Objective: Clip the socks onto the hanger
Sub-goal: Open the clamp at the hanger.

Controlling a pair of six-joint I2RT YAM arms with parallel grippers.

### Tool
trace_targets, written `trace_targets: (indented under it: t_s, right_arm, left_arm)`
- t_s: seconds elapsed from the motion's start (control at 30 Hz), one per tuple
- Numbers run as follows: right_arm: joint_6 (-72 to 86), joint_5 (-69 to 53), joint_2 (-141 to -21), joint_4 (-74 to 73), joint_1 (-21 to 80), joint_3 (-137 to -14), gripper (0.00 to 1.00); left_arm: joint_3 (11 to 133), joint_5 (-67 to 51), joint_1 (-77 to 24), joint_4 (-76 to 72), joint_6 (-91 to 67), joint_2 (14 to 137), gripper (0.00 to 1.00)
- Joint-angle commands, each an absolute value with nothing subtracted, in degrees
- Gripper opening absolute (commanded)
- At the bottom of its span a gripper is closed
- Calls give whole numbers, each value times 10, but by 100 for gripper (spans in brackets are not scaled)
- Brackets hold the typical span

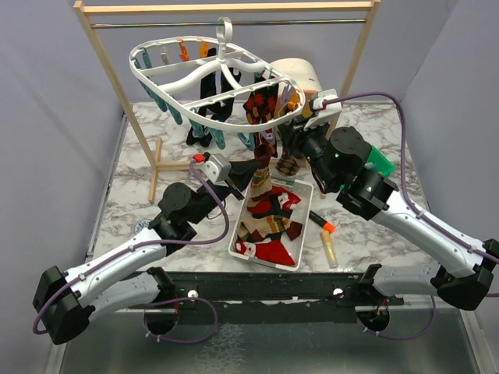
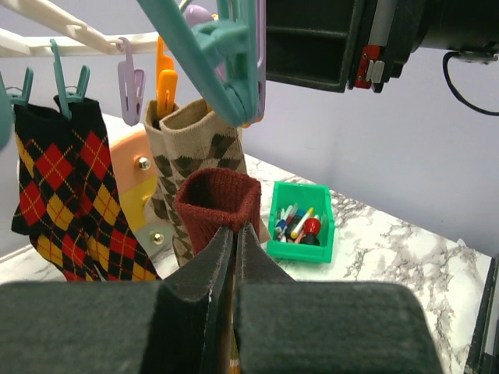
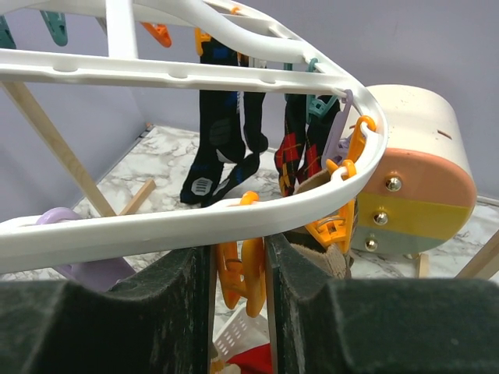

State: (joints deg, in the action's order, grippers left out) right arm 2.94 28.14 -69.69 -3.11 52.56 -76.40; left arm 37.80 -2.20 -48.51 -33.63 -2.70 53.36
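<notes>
Currently mid-clipping: left gripper [image 2: 235, 231] pinches the maroon sock [image 2: 219, 201] cuff, held up under the hanger [image 3: 195, 226]. Right gripper [image 3: 238, 261] is narrow, squeezing an orange clip [image 3: 243, 282] at the hanger's right rim. Next move likely needs the cuff fed into the opened clip.

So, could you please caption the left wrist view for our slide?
Left gripper holds a dark red sock below a teal clip on the hanger.

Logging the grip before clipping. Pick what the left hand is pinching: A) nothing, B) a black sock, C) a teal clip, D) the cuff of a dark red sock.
D: in the left wrist view the left hand is shut, its two fingers pressed together on the cuff of the dark red sock.
</notes>
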Motion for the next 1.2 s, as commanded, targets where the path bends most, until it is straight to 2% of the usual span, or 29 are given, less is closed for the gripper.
trace_targets:
  t_s: [0.0, 1.17]
  right_arm:
    - [41, 269, -681, -39, 531, -774, 0]
    - [68, 244, -675, -34, 531, -756, 0]
  left_arm:
    - [408, -40, -488, -358, -9, 551, 0]
    - [454, -64, -488, -390, -13, 609, 0]
